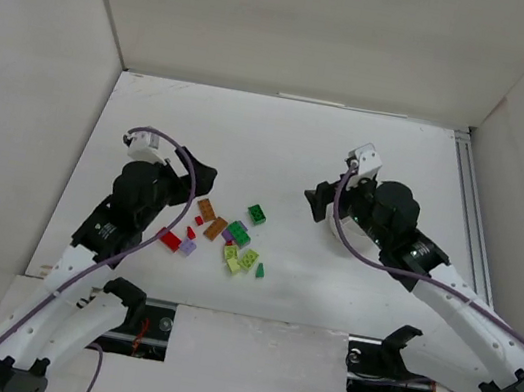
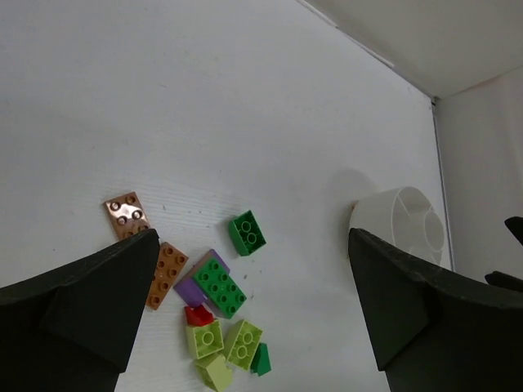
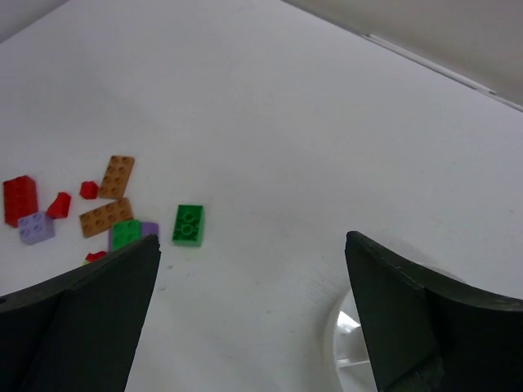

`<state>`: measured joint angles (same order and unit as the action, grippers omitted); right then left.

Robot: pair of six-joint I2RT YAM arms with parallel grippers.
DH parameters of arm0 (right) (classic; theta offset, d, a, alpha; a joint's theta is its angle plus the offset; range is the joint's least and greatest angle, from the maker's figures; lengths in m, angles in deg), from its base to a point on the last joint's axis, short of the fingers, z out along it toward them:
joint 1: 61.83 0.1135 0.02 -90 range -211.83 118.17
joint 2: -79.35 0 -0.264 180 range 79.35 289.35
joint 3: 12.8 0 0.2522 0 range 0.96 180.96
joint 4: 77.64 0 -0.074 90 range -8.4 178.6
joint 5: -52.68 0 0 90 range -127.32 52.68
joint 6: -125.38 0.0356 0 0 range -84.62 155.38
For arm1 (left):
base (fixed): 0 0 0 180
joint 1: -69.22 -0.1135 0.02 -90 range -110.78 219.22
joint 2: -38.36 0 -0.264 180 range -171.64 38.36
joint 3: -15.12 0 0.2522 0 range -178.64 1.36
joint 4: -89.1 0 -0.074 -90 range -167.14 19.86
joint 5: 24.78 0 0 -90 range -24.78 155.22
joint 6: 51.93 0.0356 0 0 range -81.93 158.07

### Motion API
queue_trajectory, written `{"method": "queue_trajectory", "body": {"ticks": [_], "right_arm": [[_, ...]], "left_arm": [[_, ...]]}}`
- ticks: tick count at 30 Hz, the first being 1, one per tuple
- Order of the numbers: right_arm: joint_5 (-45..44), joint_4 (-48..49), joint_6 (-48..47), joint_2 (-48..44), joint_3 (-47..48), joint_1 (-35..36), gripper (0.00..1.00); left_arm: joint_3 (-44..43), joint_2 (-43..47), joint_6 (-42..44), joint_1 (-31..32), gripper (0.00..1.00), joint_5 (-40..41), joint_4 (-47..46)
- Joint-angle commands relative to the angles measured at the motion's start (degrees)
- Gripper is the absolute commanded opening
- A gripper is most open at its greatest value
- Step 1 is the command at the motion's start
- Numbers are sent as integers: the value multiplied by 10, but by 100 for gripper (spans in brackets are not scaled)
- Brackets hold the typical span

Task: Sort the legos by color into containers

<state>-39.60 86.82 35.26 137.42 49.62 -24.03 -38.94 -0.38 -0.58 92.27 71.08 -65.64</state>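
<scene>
White bench w/ white walls all round. The legos [image 1: 225, 235] are lying in a loose clump btwn the two arms, nearer the left one, several touching. Over them the left fingers [image 2: 82, 302] are hanging spread fully wide, gripping nothing. The right fingers [image 3: 425, 310] are gaping just as wide, also empty, hovering high above the bench, just left of the white dish [image 2: 404, 224]. It's sitting well apart to the right of the bricks & is hidden under that arm in the top view.

Risks, as I'm judging them:
- Fingers closing on the clump are likely grabbing two colours at once, e.g. the dark green brick [image 2: 219, 286] pressing against the lilac one [image 2: 189, 290].
- Tiny pieces are prone to tipping or squirting out on pinch; the lone green brick [image 2: 246, 233] is looking the safest pick.
- The dish is looking light, so the right arm could be nudging it off spot.
- Wedges are narrow, so a sloppy release is risking the wrong compartment.
- Both arms reaching in together are risking a clash.
</scene>
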Motion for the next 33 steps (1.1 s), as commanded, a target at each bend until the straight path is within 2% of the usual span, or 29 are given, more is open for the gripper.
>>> {"method": "queue_trajectory", "body": {"ticks": [1,5,9,13,15,17,18,21,25,33], "right_arm": [[24,2,0,-10,-1,36,100],[69,-11,-28,23,-14,75,100],[20,-66,10,121,25,128,100],[-125,-113,171,197,49,191,100],[-145,-125,292,227,49,207,100],[-165,-119,373,241,49,227,92],[-172,-111,443,255,49,233,91],[-206,-110,491,281,73,250,91],[-225,-175,538,360,140,255,90],[-240,-186,609,405,154,260,81]], "left_arm": [[-36,-31,-13,3,100,-10,36],[-49,-52,0,3,100,-52,45],[-34,-37,-6,3,100,-89,20],[-34,-25,-18,3,100,-75,55],[-20,-6,-23,3,100,-75,67],[-9,8,-28,3,100,-75,73],[-4,14,-28,3,100,-75,73],[1,31,-28,3,100,-75,80],[1,46,-28,3,100,-81,92],[1,58,-18,3,100,-106,98]]}}
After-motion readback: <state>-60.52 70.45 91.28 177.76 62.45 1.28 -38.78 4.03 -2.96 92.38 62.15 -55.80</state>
